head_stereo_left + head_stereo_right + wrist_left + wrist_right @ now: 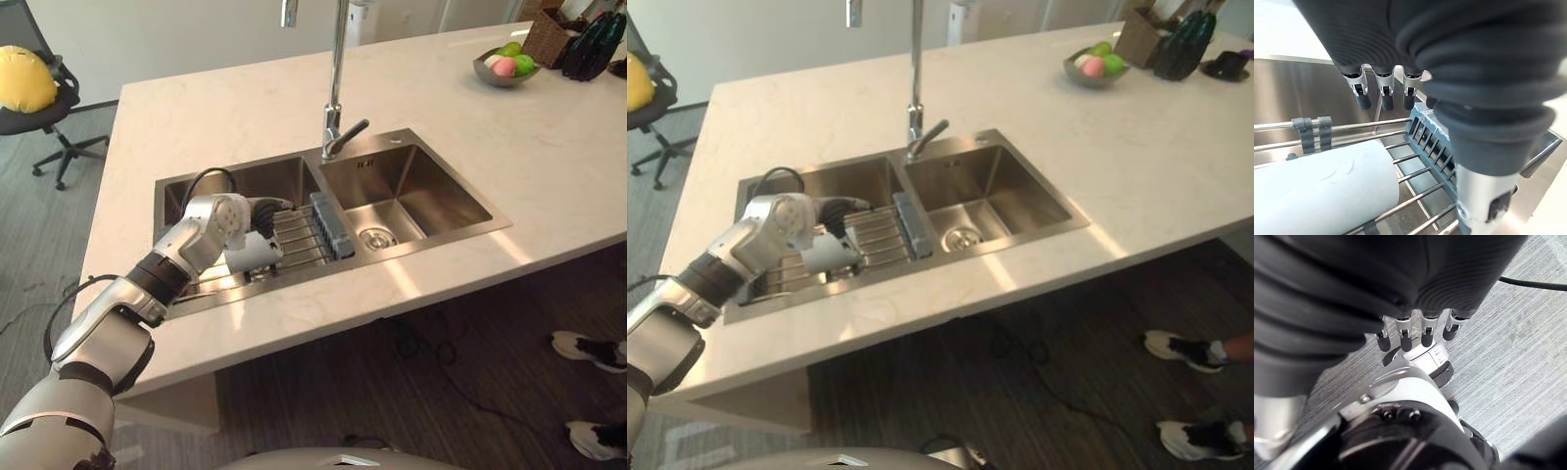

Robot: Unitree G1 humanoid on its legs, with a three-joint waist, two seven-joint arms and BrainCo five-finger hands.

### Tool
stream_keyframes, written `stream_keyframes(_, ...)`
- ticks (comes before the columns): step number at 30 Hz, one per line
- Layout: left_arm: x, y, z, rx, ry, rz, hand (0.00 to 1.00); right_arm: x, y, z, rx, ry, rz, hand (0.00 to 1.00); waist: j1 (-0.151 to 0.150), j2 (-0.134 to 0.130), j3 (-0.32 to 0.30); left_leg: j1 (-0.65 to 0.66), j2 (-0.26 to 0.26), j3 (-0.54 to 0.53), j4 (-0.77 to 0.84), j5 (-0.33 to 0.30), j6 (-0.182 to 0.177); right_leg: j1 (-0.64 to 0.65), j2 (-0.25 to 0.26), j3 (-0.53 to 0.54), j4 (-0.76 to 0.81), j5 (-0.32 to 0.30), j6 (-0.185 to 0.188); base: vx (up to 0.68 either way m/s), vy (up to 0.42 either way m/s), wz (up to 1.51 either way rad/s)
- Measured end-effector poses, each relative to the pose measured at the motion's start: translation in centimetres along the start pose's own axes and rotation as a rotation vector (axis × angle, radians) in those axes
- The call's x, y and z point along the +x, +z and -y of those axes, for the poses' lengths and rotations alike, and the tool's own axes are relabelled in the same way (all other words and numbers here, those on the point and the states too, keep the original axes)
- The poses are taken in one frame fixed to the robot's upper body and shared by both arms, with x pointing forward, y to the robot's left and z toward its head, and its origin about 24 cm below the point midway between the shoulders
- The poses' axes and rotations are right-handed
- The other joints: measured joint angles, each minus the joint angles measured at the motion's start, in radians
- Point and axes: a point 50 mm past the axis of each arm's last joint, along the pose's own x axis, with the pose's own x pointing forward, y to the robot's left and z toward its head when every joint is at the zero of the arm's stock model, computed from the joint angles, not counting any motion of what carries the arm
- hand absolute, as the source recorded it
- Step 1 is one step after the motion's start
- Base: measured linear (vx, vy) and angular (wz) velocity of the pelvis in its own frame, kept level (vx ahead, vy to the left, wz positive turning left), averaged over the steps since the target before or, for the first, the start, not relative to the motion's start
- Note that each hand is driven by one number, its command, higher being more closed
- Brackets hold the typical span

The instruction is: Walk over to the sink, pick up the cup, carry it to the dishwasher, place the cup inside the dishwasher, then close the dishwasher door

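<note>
Left hand [263, 217] hovers, fingers [1383, 93] straight and empty, over the pale cylindrical cup [1322, 191] lying on the steel sink's [431, 191] wire rack [302, 237], likely lining up a grasp.

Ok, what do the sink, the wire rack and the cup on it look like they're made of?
Sink: brushed stainless steel, by its grey sheen and soft reflections. Rack: bare shiny metal rods with grey sleeves, probably rubber. Cup: pale, matte and opaque; plastic or ceramic, the look leaves it open.
</note>
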Motion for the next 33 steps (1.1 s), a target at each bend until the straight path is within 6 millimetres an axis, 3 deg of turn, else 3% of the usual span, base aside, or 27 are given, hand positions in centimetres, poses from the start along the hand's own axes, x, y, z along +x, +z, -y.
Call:
stream_keyframes(11,-0.1,-1.7,0.2,-0.181,-0.049,-0.014,0.00,-0.1,0.1,0.2,0.020,-0.003,0.006,0.00,-0.004,0.012,0.006,0.002,0.000,0.000,0.000,0.000,0.000,0.000,0.000,0.001,0.003,0.000,0.000,0.00,0.000,0.00)
stream_keyframes(17,-0.6,-3.9,-1.1,-0.307,0.124,-0.062,0.00,-0.1,0.1,0.3,0.028,-0.003,0.008,0.00,-0.004,0.016,0.008,0.002,0.000,0.008,0.000,0.000,0.000,-0.001,0.000,0.003,0.003,0.000,0.000,0.00,0.000,0.00)
stream_keyframes(27,-1.3,-4.9,-2.3,-0.333,0.263,-0.088,0.00,-0.1,0.1,0.3,0.027,-0.003,0.009,0.00,-0.006,0.016,0.008,0.002,0.001,0.019,0.000,-0.002,-0.003,-0.004,0.001,0.007,0.003,0.000,0.000,0.00,0.000,0.00)
stream_keyframes(33,-1.3,-5.6,-2.0,-0.323,0.252,-0.128,0.00,-0.1,0.1,0.3,0.025,-0.003,0.008,0.00,-0.008,0.016,0.008,0.002,0.001,0.020,0.000,-0.002,-0.003,-0.004,0.001,0.007,0.003,0.000,0.000,0.00,0.000,0.00)
